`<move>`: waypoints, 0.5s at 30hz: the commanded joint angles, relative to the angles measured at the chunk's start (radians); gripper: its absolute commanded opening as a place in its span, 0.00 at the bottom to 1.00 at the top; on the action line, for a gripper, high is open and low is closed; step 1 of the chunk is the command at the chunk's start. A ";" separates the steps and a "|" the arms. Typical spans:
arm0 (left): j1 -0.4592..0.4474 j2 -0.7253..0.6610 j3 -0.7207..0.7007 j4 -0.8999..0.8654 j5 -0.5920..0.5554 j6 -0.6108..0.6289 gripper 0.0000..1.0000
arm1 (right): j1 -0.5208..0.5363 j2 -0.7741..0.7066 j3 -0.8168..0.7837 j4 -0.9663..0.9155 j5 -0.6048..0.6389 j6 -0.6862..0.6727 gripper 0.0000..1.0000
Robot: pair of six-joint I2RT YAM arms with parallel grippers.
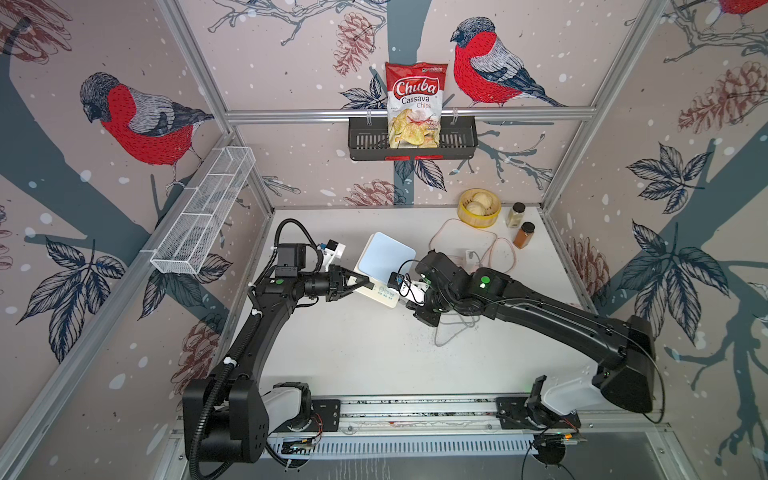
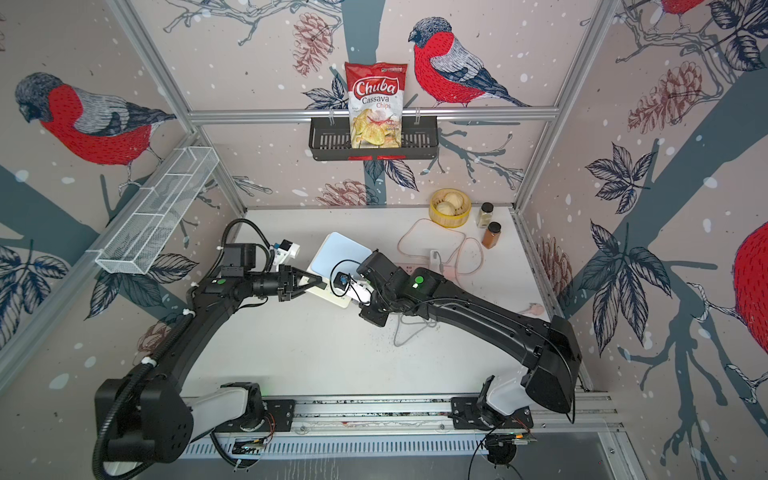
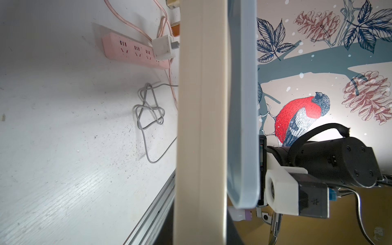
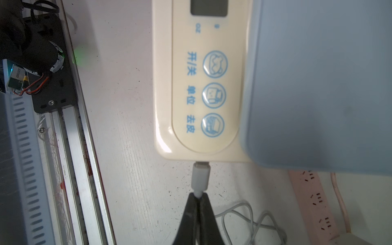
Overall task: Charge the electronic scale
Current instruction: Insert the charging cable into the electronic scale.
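Observation:
The electronic scale point(image 1: 386, 257) point(image 2: 345, 253), cream-white with a pale blue platform, is held up above mid-table. My left gripper point(image 1: 359, 284) point(image 2: 316, 284) is shut on its near-left edge. In the left wrist view the scale point(image 3: 201, 106) is seen edge-on between the jaws. My right gripper point(image 4: 198, 197) point(image 1: 403, 304) is shut on the grey cable point(image 4: 250, 214) just behind its white plug point(image 4: 200, 176). The plug's tip meets the scale point(image 4: 203, 84) at the short edge below the buttons, and a sliver of metal shows.
A pink power strip point(image 3: 131, 52) point(image 4: 314, 197) with a white charger cube point(image 3: 163, 47) lies to the right of the scale. Loose grey cable point(image 1: 449, 332) coils beside my right arm. A yellow steamer point(image 1: 478, 208) and two spice jars point(image 1: 515, 215) stand at the back right. The rail point(image 1: 415, 409) runs along the front.

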 commanded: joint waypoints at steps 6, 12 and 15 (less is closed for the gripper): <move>-0.015 0.001 0.027 -0.048 -0.009 0.067 0.00 | 0.004 0.012 0.034 0.058 -0.031 -0.004 0.00; -0.028 0.000 0.034 -0.062 -0.038 0.070 0.00 | 0.008 0.026 0.047 0.064 -0.031 0.009 0.00; -0.043 -0.002 0.031 -0.050 -0.050 0.055 0.00 | 0.011 0.034 0.050 0.078 -0.028 0.022 0.00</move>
